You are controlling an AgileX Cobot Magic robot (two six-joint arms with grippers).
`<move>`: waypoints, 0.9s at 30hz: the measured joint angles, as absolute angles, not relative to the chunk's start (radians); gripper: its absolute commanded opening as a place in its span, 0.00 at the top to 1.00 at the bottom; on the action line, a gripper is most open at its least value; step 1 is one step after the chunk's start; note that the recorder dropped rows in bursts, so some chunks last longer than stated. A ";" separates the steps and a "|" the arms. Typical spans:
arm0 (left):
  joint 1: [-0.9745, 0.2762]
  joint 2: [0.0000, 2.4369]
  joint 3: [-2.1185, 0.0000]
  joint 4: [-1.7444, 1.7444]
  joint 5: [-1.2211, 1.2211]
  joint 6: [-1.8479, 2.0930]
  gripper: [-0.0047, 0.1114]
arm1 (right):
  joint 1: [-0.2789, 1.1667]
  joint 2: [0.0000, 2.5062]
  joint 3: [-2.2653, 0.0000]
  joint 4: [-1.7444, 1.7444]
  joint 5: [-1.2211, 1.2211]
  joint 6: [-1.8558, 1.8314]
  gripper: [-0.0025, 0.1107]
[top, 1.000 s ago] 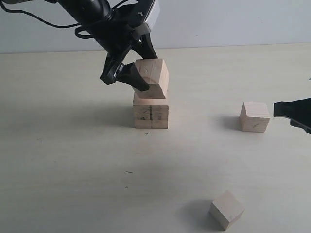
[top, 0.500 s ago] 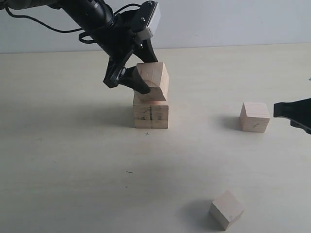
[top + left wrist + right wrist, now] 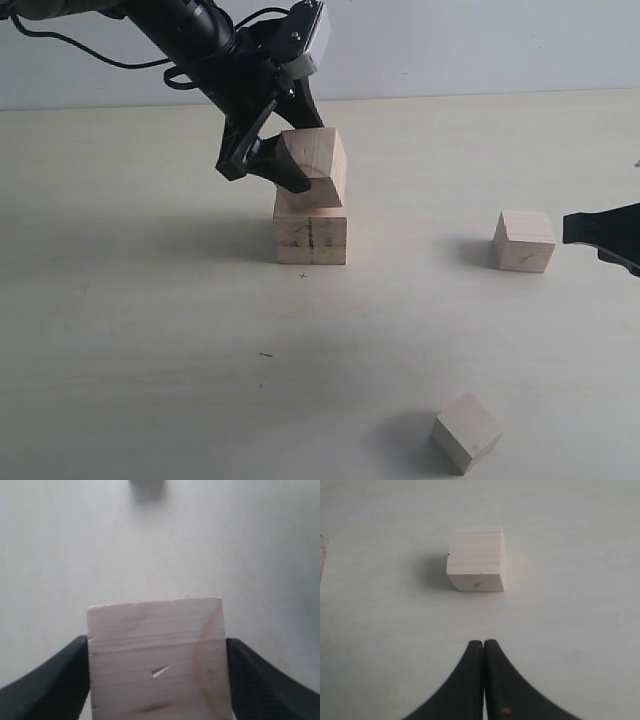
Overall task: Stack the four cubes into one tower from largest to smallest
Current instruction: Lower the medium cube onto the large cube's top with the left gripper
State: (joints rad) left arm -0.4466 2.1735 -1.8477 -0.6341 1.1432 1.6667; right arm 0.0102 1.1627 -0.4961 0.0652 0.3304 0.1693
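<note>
Pale table across the whole exterior view.

Down from the upper left, black left arm, ending in the left gripper. Clamped on a cube, jaws spread wide by it. From the left wrist view, left gripper with one dark finger flat against each side face of that cube.

Toward the back middle of the table, largest cube. Flat, square-on, dark seam line down the front face. Nothing gripping it.

Directly above it, second cube, the one held in the left gripper. Tilted, lower edge dipped toward the top face of the largest cube; touching or just clear of it, cannot tell. Up close from the wrist, second cube with a reddish grain arc toward one side and a small nick in the face.

Well apart to the right, right-hand cube, flat on the table, clearly smaller than the first two. Near it, tip of the right gripper poking in from the right edge. From the right wrist view, right-hand cube ahead of the right gripper and apart from it; fingers pressed together, holding nothing.

Near the front edge, right of middle, front cube. Turned corner-on, alone, far from both grippers. Smaller of these last two: cannot tell.
</note>
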 measured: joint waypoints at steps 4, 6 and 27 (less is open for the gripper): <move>-0.448 2.173 -1.848 -0.620 1.145 1.653 0.96 | 0.010 1.163 -0.496 0.065 0.330 0.169 0.98; -0.448 2.173 -1.848 -0.615 1.145 1.649 0.96 | 0.010 1.163 -0.496 0.065 0.330 0.169 0.98; -0.448 2.173 -1.848 -0.607 1.121 1.648 0.95 | 0.010 1.163 -0.496 0.065 0.330 0.169 0.98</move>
